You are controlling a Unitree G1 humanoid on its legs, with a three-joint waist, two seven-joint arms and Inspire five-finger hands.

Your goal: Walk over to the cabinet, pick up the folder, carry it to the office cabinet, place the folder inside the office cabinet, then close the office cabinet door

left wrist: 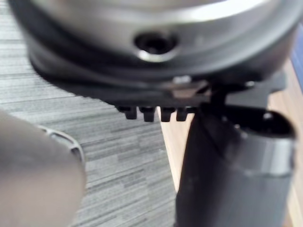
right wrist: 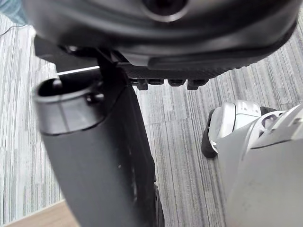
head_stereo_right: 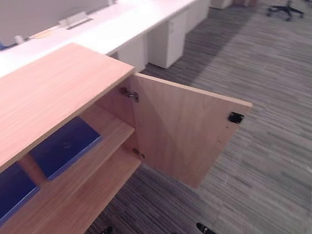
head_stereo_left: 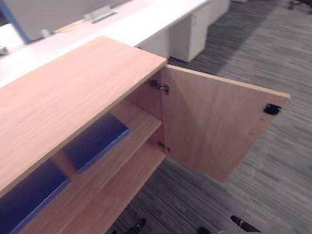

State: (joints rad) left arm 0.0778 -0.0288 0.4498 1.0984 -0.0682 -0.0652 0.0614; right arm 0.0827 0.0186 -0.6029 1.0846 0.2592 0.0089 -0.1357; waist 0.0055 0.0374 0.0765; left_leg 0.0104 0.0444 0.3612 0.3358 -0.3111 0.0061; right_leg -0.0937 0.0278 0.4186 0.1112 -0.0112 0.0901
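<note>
On the upper shelf (head_stereo_left: 142, 122), blue folders (head_stereo_left: 95, 139), well apart from left robot hand (left wrist: 227, 170).

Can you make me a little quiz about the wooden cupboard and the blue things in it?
1. True or false: the cabinet door is shut.
2. How many blue folders lie on the upper shelf? A one, B two, C four.
3. Fill in: the left hand and the right hand each hold ____.

Key: 1 false, it stands swung wide open. 2 B, lying flat side by side. 3 nothing; both hang low over the carpet.
</note>
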